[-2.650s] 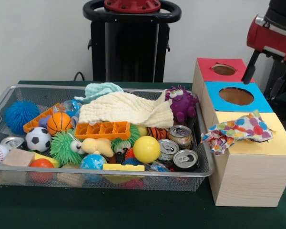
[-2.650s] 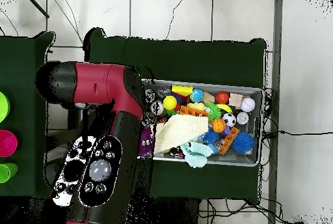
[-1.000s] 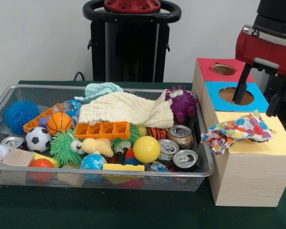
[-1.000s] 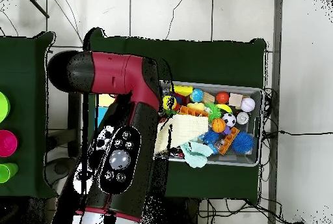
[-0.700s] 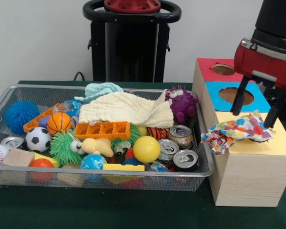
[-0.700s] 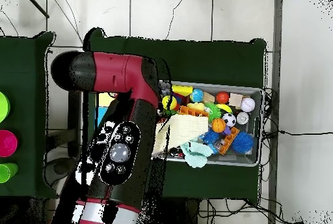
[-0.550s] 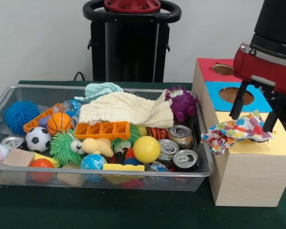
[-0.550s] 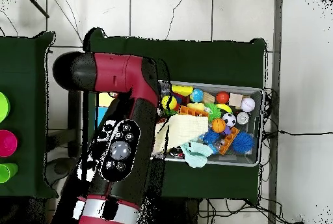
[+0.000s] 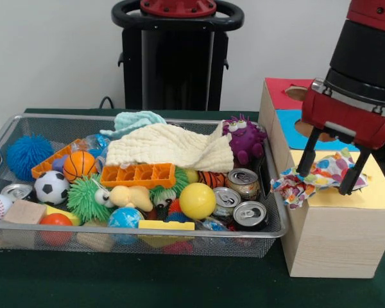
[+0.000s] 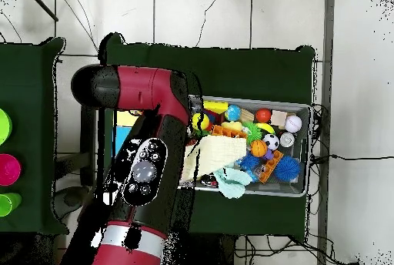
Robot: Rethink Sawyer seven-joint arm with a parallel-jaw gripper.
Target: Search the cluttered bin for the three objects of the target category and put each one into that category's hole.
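A crumpled cloth with coloured dots [image 9: 321, 172] lies on the yellow top [image 9: 375, 192] of the wooden box, hanging a little over its left edge. My gripper [image 9: 323, 182] stands open right over it, one finger on each side of the cloth and the tips down at its level. Behind it are the blue top [image 9: 294, 131] and the red top with its hole [image 9: 299, 93]; the blue hole is mostly hidden by my gripper. A cream cloth [image 9: 170, 146] [image 10: 212, 156] and a pale blue-green cloth [image 9: 138, 120] [image 10: 231, 181] lie in the wire bin [image 9: 269, 232].
The bin [image 10: 302, 189] also holds several balls, four drink cans [image 9: 244, 181], orange trays [image 9: 138, 174], a purple plush monster [image 9: 245, 138] and wooden blocks. In the overhead view my red arm [image 10: 142, 166] covers part of the box. Green cloth covers the table [image 9: 179, 282].
My gripper has come down and forward from above the blue hole to the dotted cloth on the yellow top, staying open. The cloth and the bin's contents have not moved.
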